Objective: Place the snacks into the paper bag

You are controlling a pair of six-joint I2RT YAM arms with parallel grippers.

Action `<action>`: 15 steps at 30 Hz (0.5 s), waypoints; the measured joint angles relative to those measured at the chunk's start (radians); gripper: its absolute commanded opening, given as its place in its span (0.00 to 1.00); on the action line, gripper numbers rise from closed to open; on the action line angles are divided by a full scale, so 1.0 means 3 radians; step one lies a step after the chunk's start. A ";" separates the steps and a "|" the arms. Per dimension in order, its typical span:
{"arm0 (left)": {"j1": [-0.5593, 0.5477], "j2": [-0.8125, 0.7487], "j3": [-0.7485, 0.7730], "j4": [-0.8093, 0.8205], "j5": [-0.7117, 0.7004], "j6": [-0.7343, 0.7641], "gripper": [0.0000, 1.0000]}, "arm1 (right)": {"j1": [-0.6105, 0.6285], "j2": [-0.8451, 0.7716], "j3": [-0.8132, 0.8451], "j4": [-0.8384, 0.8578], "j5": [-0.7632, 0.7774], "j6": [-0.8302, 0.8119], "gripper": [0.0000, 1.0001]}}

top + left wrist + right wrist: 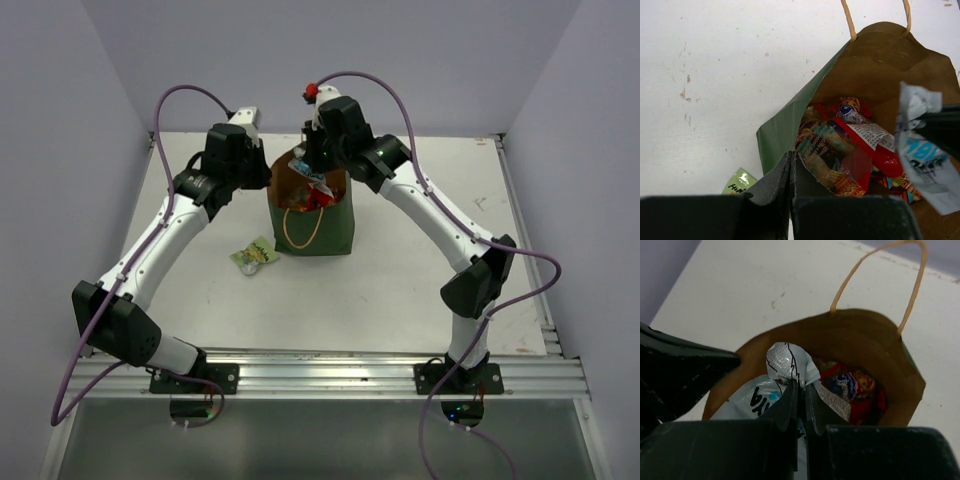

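Well, the paper bag [315,230] stands mid-table, its rim at ten o'clock seemingly pinched in the closed left gripper [791,160]; I'd hold that so the mouth gapes. A red candy bag [880,155] lies inside. The right gripper [801,390], clamped on the grey-blue packet [790,360], hangs over the opening and should dip below the rim before releasing. The yellow-green packet [255,255] lies at the bag's eight o'clock. Lilac walls [60,150] hem the scuffed white table [400,290].
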 measured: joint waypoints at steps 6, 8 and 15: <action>0.0000 0.0000 0.0000 0.0000 0.0004 0.0005 0.02 | 0.0024 0.0014 -0.0156 -0.0174 -0.0028 0.0037 0.77; 0.0000 0.0000 0.0000 0.0000 0.0014 0.0005 0.02 | 0.0024 -0.0010 -0.0161 -0.0169 -0.0032 0.0000 0.80; 0.0000 0.0000 0.0000 0.0003 0.0053 0.0005 0.02 | 0.0100 -0.0238 -0.0181 -0.0202 -0.0235 -0.0210 0.76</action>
